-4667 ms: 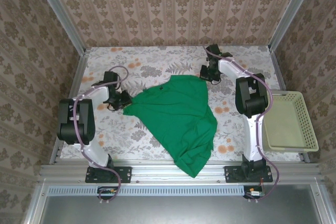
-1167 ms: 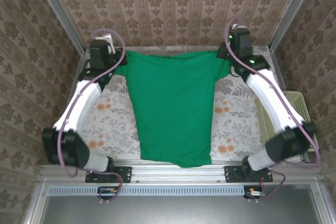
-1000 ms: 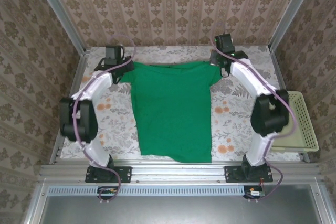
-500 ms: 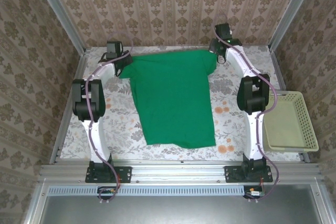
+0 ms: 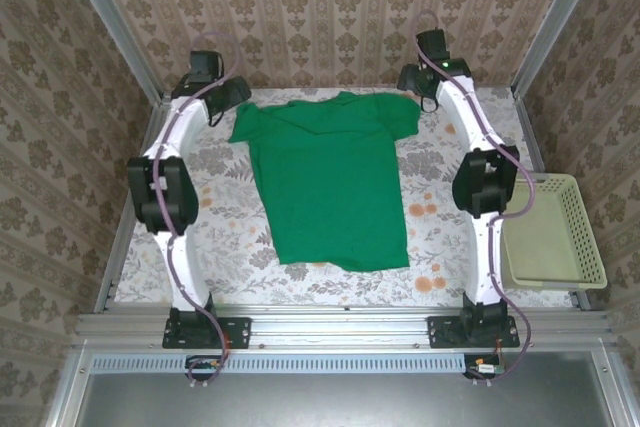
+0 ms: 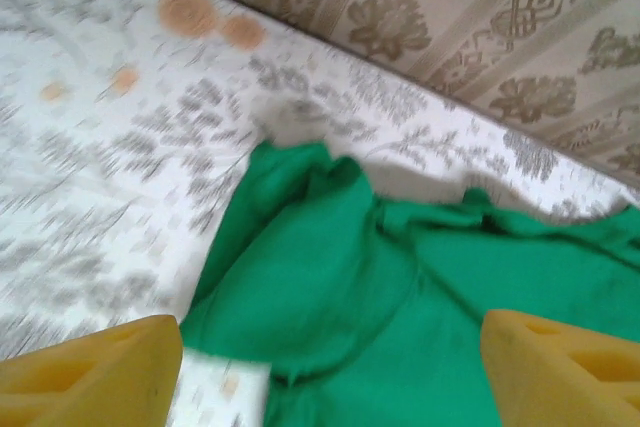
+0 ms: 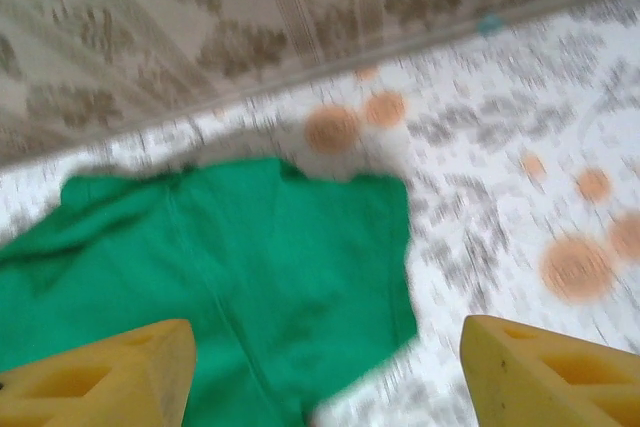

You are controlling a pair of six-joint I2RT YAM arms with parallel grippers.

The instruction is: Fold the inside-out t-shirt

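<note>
- Yellow fingers (image 6: 90, 372) of the left gripper (image 6: 325, 377) stand wide apart with nothing between them. They hang over the rumpled left sleeve (image 6: 300, 247) of the inside-out t-shirt (image 6: 420, 297).
- Across the cloth, the right gripper (image 7: 320, 377) is equally spread and empty. Its pads (image 7: 540, 372) frame the other sleeve (image 7: 340, 247), which lies flatter.
- From above, both grippers sit at the table's far edge. The left one (image 5: 228, 97) is near the far-left corner, and the right one (image 5: 410, 82) is just past the shirt's right shoulder.
- Bright green and unprinted, the t-shirt (image 5: 330, 187) lies spread flat down the middle of the table (image 5: 200, 237). Its collar (image 5: 340, 97) is toward the far edge and its hem (image 5: 340, 263) is short of the near edge.
- A pale plastic basket (image 5: 590, 237) stands off the table's right edge, well apart from the cloth.
- By the look of it, the laying-out step is done and no fold has been made.
- The next move likely calls for each gripper to swing back toward the near edge, over its side of the shirt's body.
- The cloth would then be carried inward or toward the hem. The arms would have to move evenly so the soft cloth does not bunch or skew.
</note>
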